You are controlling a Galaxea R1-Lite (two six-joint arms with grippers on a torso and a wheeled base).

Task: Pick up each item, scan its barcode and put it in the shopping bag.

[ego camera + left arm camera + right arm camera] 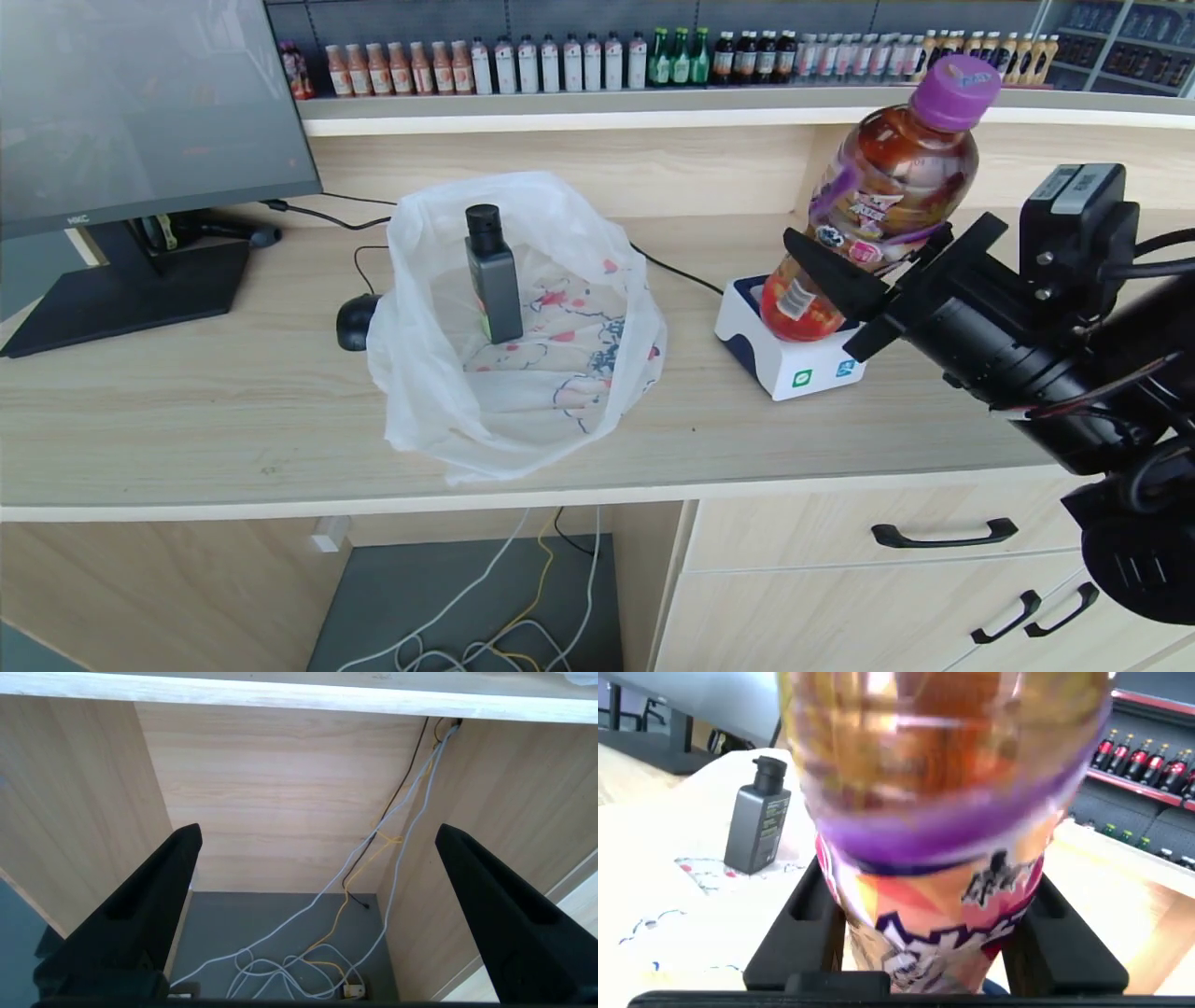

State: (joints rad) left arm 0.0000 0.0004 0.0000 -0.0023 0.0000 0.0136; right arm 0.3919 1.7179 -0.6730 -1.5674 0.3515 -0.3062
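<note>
Grips a tea bottle (896, 168) with the right gripper (887, 245), fingers closed on its lower body. Holds it tilted, purple cap up, to the right of the shopping bag (420, 373), base just over a white scanner box (794, 369), also right of the bag. Inside the bag, upright: a grey bottle (493, 280) with black cap. Holds the left gripper (318, 905) at about table-top height, in front of the counter, facing the space under it, jaws wide apart, nothing between, loose cables (374, 859) beyond. Just left of the bag: a black mouse (355, 322).
</note>
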